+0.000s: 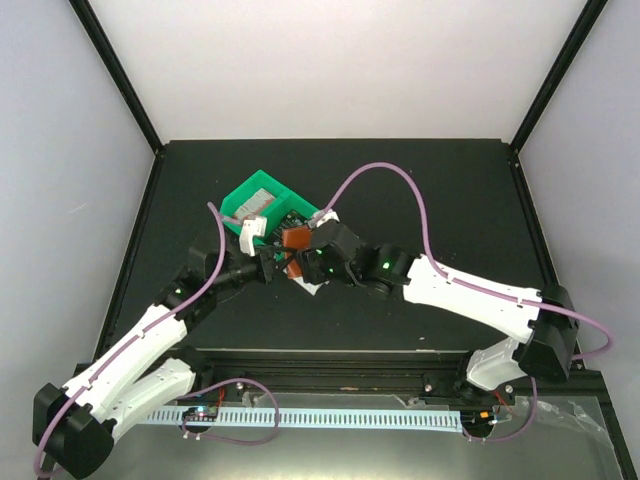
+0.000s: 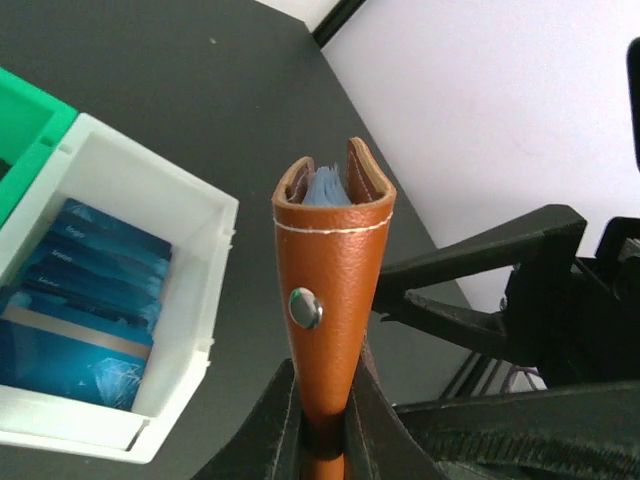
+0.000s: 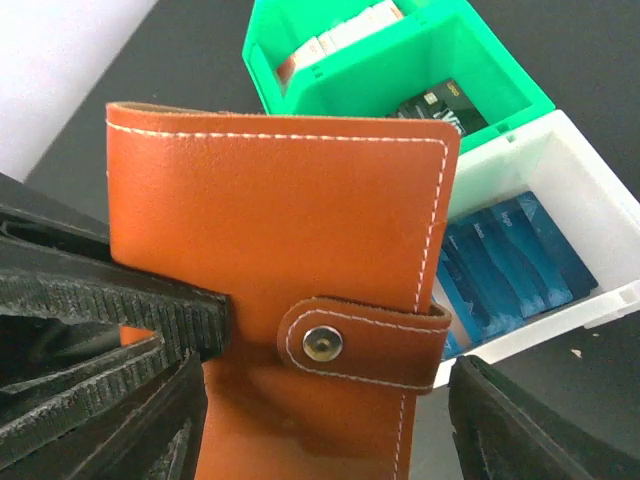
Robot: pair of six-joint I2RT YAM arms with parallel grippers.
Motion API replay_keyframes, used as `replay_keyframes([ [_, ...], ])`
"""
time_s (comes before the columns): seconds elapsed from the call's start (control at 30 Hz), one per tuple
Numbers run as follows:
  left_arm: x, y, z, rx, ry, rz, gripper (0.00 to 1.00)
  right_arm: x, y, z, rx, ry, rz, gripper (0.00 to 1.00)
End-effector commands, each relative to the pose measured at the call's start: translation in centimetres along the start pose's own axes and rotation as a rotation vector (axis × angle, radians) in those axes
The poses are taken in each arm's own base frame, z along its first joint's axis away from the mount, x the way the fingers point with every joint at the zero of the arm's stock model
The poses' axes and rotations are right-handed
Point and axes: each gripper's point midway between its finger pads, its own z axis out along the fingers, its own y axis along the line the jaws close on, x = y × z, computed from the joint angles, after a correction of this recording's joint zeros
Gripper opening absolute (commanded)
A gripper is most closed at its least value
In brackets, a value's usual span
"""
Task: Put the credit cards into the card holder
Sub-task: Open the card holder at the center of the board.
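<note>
blue cards [image 2: 85, 300] in white bin [image 2: 216, 262], left end effector [image 2: 324, 395] clamping card holder [image 2: 330, 260], right end effector [image 3: 335, 362] apart

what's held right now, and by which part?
Left gripper clamps the card holder by the edge opposite its snap tab; right gripper open, holding nothing.

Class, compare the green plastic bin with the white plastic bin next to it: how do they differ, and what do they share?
The green plastic bin holds a black card and red-and-white cards; the white plastic bin holds only blue cards. The green bin has a divider making two compartments; the white bin shows one. Both are open-topped, sit side by side and store cards.
</note>
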Motion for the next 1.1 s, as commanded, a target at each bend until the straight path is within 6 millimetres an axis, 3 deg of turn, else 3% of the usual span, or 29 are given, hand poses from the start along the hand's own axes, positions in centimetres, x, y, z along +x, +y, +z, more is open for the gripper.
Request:
replay_keyframes([
  [0.0, -1.0, -1.4, -0.2, 0.029, -0.011, 0.059, 0.02, 0.3, -0.5, 0.5, 0.062, 0.027, -0.052, 0.68],
  [0.17, -1.1, -1.4, -0.4, 0.019, -0.019, 0.070, 0.02, 0.6, -4.0, 1.0, 0.274, 0.023, -0.019, 0.64],
  [0.37, -1.1, -1.0, -0.6, -0.004, -0.028, 0.077, 0.02, 0.2, -9.2, -1.0, 0.574, -0.053, 0.004, 0.55],
  [0.53, -1.3, -0.8, -0.6, -0.017, -0.030, 0.084, 0.02, -0.3, -10.3, -2.3, 0.612, -0.104, 0.033, 0.53],
  [0.6, -1.3, -1.0, -0.5, -0.011, -0.027, 0.089, 0.02, -0.6, -9.7, -2.3, 0.561, -0.106, 0.039, 0.53],
  [0.73, -1.4, -1.3, -0.6, -0.002, -0.030, 0.096, 0.01, -1.2, -5.2, -1.8, 0.239, -0.118, 0.044, 0.54],
  [0.93, -1.3, -1.6, -0.7, 0.019, -0.022, 0.108, 0.02, -1.6, -0.7, -2.3, -0.088, -0.104, 0.093, 0.56],
  [1.07, -1.2, -1.8, -0.6, 0.028, -0.017, 0.107, 0.01, -1.1, 0.1, -1.6, -0.121, -0.080, 0.098, 0.63],
])
